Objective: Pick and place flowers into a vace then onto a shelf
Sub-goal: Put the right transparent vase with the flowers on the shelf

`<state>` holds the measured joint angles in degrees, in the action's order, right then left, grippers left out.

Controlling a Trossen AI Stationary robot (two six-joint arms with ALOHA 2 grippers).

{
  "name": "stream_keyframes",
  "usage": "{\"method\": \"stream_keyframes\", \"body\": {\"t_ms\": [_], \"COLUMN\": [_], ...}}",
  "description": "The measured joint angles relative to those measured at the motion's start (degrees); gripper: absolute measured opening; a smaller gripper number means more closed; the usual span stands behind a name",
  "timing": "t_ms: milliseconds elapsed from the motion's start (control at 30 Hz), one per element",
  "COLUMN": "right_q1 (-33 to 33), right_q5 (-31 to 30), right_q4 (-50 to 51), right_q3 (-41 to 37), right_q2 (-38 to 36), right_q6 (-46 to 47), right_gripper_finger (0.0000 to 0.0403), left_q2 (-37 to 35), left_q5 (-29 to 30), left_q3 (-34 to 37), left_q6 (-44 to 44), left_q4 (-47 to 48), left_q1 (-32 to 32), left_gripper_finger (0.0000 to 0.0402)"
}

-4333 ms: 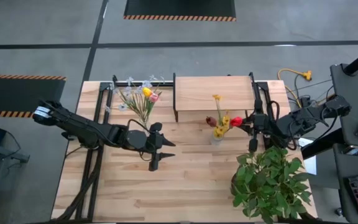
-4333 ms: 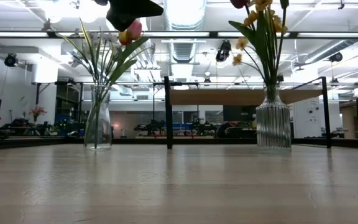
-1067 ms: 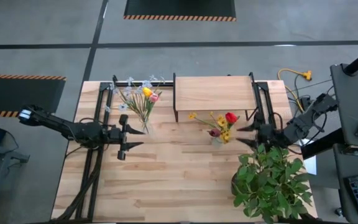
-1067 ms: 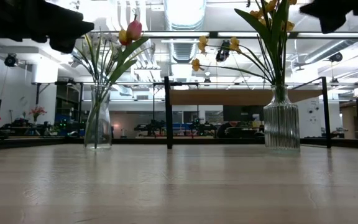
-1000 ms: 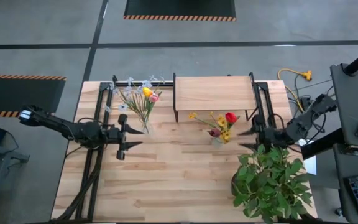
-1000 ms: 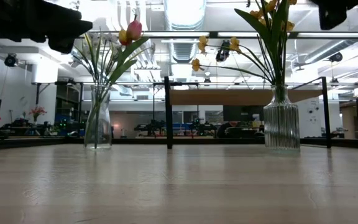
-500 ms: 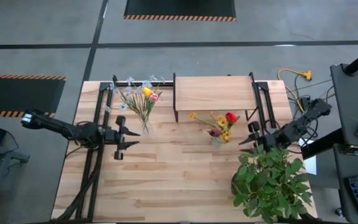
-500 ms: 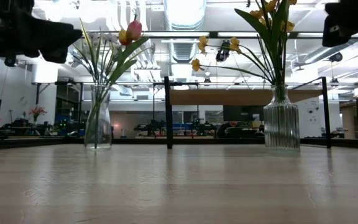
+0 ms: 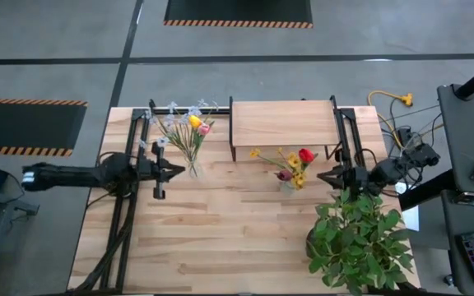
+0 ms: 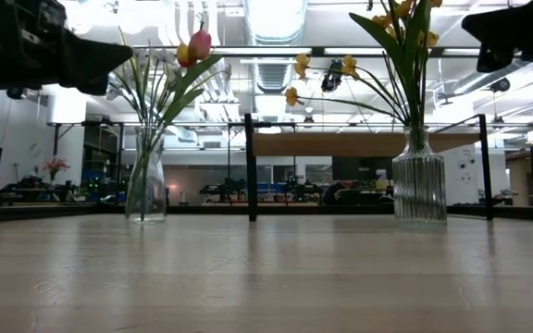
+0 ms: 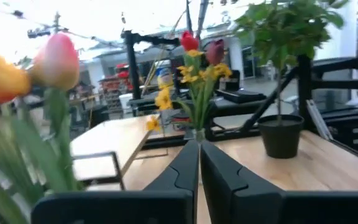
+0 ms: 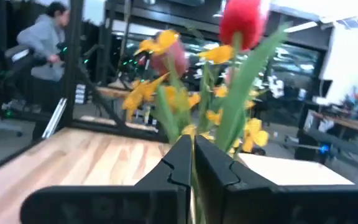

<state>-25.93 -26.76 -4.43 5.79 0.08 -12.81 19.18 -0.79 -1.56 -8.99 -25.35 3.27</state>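
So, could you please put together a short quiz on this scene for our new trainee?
1. True or false: a vase of flowers stands on the shelf.
2. Which vase holds the red flower? A: the ribbed vase near the right tool. B: the smooth vase near the left tool.
3. Fill in: the fingers of both tools are ____.

Key:
1. False; both vases stand on the table, in front of the shelf.
2. A.
3. Shut, with nothing between them.
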Motion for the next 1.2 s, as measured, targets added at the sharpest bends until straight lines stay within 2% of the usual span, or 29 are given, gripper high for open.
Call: {"method": "stream_keyframes", "body": {"t_ms": [133,233,333,500,633,767,933,1200], "right_q1": [2.14,2.78,2.75,2.75,2.69,2.47,2.47,3.25], "right_q5": [0.02,-0.26,-0.24,-0.24,0.00,1.87,4.12,8.42], "right_q4": [2.21,4.35,4.25,4.26,5.80,5.32,1.95,-1.35], "right_q3": [0.45,0.40,0.40,0.49,0.51,-1.19,-4.90,-5.21], "right_q2": [0.02,-0.09,-0.07,-0.06,0.00,0.05,0.31,0.02], "right_q6": [6.14,11.30,14.14,14.45,17.13,16.99,18.81,12.47], "right_gripper_finger": [0.0009,0.0008,0.0009,0.0008,0.0008,0.0008,0.0008,0.0008], "left_q2": [-0.24,-0.26,-0.73,-2.80,-5.75,-10.77,-18.51,-18.28], "left_q5": [-1.98,-4.73,-4.84,-5.08,-8.09,-9.20,-9.29,-8.92], "left_q3": [0.21,0.96,0.92,0.95,0.90,0.95,0.96,0.96], "left_q6": [4.83,6.95,8.83,10.04,11.84,12.58,11.63,11.38], "left_q4": [0.37,0.92,5.47,6.77,8.80,16.21,18.21,22.79], "left_q1": [4.30,4.69,4.67,4.65,4.65,4.63,4.63,4.63], "left_gripper_finger": [0.0000,0.0000,0.0000,0.0000,0.0000,0.0000,0.0000,0.0000]}}
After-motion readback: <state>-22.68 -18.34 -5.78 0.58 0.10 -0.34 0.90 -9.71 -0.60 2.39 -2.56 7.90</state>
